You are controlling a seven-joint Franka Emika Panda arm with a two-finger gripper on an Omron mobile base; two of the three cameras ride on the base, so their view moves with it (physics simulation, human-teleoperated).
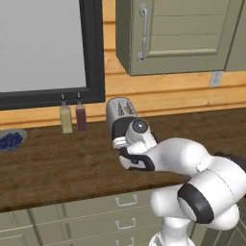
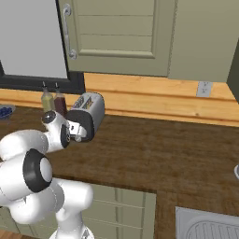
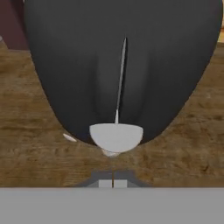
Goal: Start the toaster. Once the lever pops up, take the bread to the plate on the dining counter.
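The silver toaster (image 1: 120,113) (image 2: 88,112) stands on the wood wall counter (image 1: 57,168) below the window. A tan sliver of the bread (image 1: 128,110) shows in a top slot. My gripper (image 1: 119,142) (image 2: 82,133) (image 3: 113,183) is shut with nothing between its fingers, pressed close against the toaster's black end panel (image 3: 118,74). In the hand view the pale grey lever (image 3: 116,136) sits at the end of the vertical slot nearest my fingertips. The plate and the dining counter are out of view.
Two sauce bottles (image 1: 72,117) (image 2: 52,101) stand just left of the toaster. A bowl of blueberries (image 1: 9,140) (image 2: 3,111) sits far left. A green wall cabinet (image 1: 178,33) hangs above. A sink (image 2: 205,226) lies at the lower right.
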